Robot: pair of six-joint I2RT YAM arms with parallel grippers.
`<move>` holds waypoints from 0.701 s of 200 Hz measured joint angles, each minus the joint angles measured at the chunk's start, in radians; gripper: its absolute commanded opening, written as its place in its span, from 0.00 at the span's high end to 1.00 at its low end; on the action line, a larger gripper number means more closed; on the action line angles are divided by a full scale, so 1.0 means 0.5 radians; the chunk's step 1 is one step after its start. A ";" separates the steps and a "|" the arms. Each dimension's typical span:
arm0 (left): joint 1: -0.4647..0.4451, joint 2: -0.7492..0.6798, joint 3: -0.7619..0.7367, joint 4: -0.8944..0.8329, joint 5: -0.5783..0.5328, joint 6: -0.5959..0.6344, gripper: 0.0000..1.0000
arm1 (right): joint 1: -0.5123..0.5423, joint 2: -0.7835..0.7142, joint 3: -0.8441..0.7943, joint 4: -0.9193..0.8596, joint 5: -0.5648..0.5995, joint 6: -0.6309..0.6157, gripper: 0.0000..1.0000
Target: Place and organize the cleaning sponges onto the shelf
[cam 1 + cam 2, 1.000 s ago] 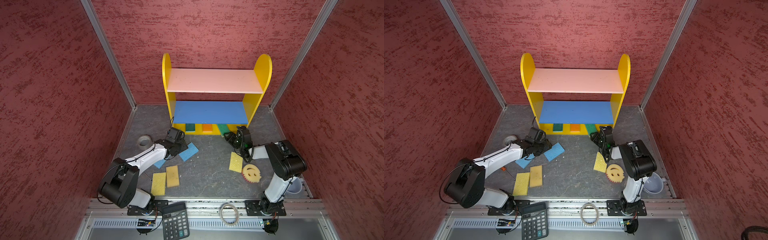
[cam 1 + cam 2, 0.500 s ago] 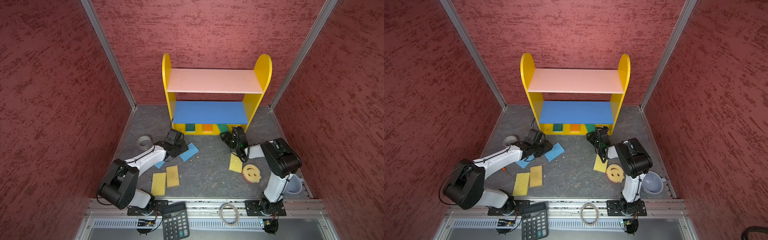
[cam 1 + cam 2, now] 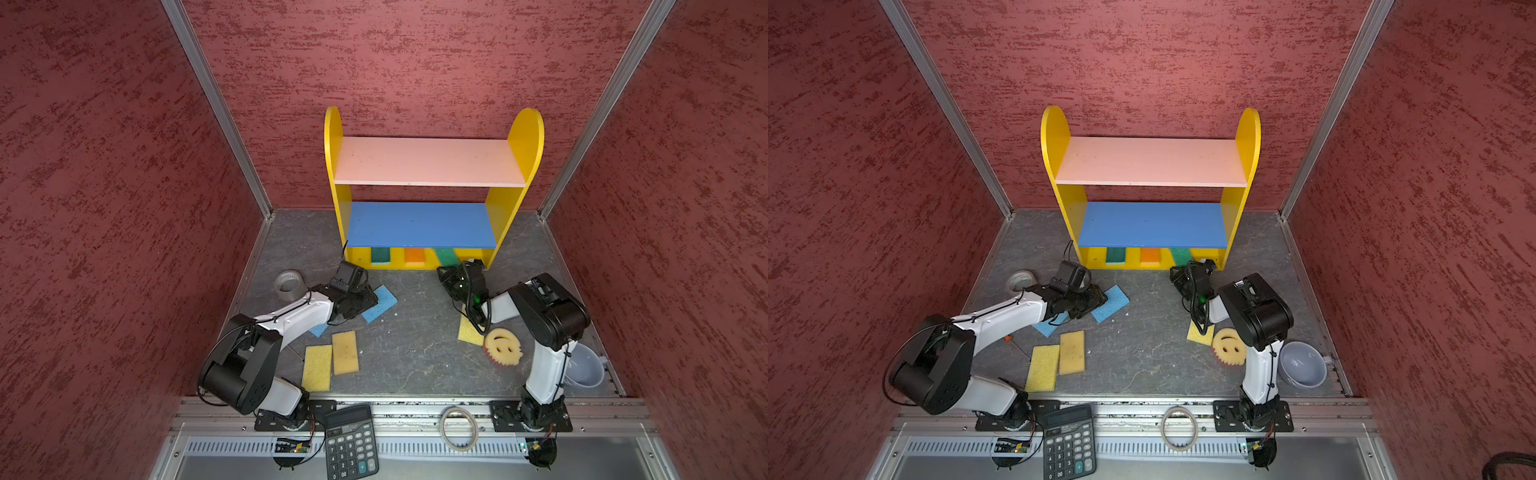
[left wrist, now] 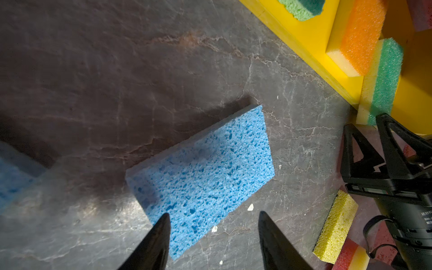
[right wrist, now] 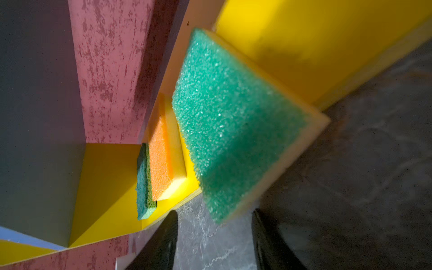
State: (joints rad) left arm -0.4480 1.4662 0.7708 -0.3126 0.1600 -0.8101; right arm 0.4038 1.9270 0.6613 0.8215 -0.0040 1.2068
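The shelf (image 3: 517, 141) stands against the back wall. Its bottom tier holds a dark green-topped sponge (image 3: 380, 255), an orange-topped sponge (image 3: 414, 256) and a green-topped sponge (image 5: 233, 121) that lies askew, one corner over the front edge. My right gripper (image 5: 215, 212) is open just in front of that corner, jaws not touching it. My left gripper (image 4: 214, 215) is open low over a blue sponge (image 4: 203, 168), one fingertip above its corner. On the floor lie another blue sponge (image 3: 319, 330), three yellow or tan sponges (image 3: 318, 368) (image 3: 345, 352) (image 3: 468, 330) and the smiley sponge (image 3: 503, 347).
A tape roll (image 3: 289, 284) sits on the floor left of the left arm. A grey cup (image 3: 584, 368) stands at the front right. A black calculator (image 3: 351, 442) and a ring (image 3: 458, 428) lie on the front rail. Red walls close in on three sides.
My right gripper has slid a little leftward along the shelf's front, staying by the askew green-topped sponge. The left arm has barely moved.
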 measured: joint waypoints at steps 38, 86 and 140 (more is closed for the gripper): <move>0.000 0.004 0.000 0.002 0.040 0.014 0.40 | 0.025 0.006 -0.078 0.127 0.165 0.191 0.48; 0.001 0.004 0.002 0.002 0.056 0.031 0.40 | 0.011 -0.051 -0.100 0.059 0.294 0.277 0.46; 0.005 0.017 0.003 0.044 0.089 0.031 0.43 | -0.089 -0.039 -0.077 0.001 0.333 0.280 0.58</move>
State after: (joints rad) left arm -0.4458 1.4746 0.7723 -0.2905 0.2047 -0.7944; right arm 0.3592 1.9076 0.6228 0.8219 0.1627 1.3468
